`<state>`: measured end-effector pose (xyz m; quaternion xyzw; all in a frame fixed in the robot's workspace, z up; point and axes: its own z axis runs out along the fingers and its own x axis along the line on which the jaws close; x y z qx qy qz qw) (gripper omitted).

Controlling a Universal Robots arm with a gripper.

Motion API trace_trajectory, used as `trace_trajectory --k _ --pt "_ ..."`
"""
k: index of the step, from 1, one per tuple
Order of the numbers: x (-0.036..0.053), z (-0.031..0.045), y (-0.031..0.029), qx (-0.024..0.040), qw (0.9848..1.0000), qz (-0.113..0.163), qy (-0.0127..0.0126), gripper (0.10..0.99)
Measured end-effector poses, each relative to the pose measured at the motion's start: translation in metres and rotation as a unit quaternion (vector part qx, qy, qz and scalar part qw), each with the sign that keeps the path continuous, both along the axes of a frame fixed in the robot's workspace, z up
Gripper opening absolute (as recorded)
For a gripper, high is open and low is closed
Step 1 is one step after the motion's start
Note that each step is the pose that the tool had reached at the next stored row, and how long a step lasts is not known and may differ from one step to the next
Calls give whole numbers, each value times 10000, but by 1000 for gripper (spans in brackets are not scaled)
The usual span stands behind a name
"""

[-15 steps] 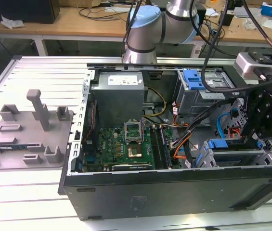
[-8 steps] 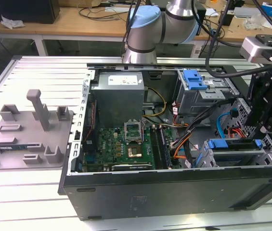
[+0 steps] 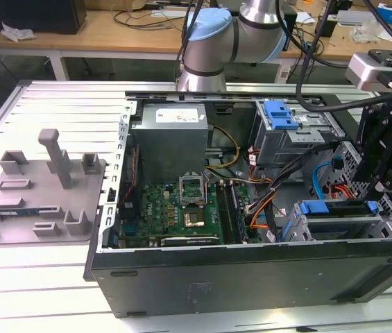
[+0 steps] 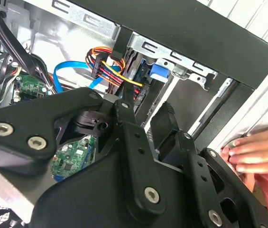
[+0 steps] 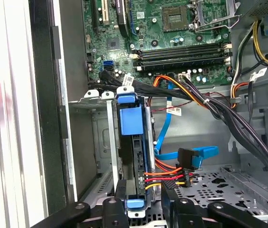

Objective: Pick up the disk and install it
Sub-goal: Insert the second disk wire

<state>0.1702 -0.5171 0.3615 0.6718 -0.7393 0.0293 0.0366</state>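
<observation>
Inside the open computer case [image 3: 251,267], the disk [image 5: 132,156] is sitting on edge in the drive cage [image 5: 96,142], blue bracket showing. The gripper [image 5: 143,202] is hovering just above it, fingers [image 5: 171,197] apart and holding nothing. A person's hand [image 4: 254,152] is resting on the table beside the case.

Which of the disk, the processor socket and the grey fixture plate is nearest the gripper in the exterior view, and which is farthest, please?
1. The disk, in its bay just below the gripper, at the exterior view's right.
2. The processor socket, on the board mid-case.
3. The grey fixture plate, outside the case at the exterior view's left.
</observation>
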Motion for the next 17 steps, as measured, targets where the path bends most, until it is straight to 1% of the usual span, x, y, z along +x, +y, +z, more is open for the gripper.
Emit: trace_trajectory --k 5,6,9,10,11,12,13,14,15,16,17 --pt "-1 1 8 -3 10000 -10 0 424" --pt "-5 26 17 -4 10000 -11 0 424" --pt "-17 150 60 -6 10000 -18 -4 424" --pt "-19 211 89 -10 10000 -21 -5 424" --pt "-22 248 143 -22 10000 -23 -5 424" --pt "-32 249 196 -104 9999 -23 -6 424" --pt "-52 249 267 -267 9996 -22 -6 424" --pt "-65 249 322 -380 9993 -22 -6 424" --pt "-76 249 395 -472 9989 -21 -6 424" --pt "-93 249 497 -586 9983 -22 -6 424" --pt "-106 248 529 -668 9978 -22 -4 424"
